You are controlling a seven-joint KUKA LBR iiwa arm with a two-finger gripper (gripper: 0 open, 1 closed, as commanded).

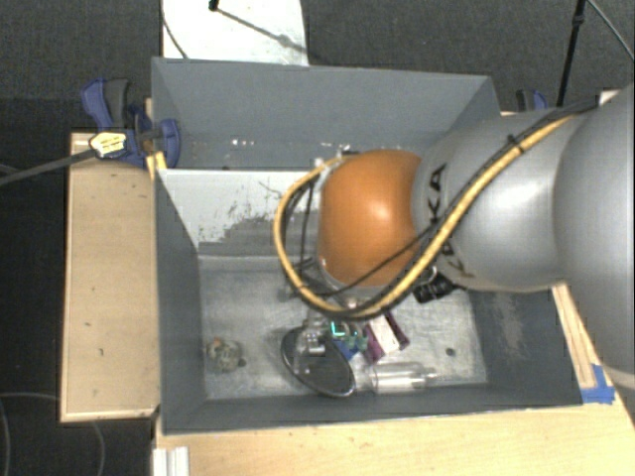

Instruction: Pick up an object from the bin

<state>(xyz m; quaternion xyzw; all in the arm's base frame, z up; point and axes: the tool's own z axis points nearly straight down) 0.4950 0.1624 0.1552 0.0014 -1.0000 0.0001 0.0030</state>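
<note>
My gripper (323, 337) reaches down under the orange wrist cover into the front middle of the bin, just above a dark oval disc with a shiny rim (319, 371). Whether it touches the disc is hidden from me. A maroon and white packet (385, 336) lies right beside the gripper, partly under the arm. In front of the packet, a clear plastic tube (399, 376) rests on its side against the bin's front wall.
A small grey-gold lump (225, 354) sits alone on the bin floor at the front left. The big arm and its cover hang over the bin's middle and right and hide the floor beneath them.
</note>
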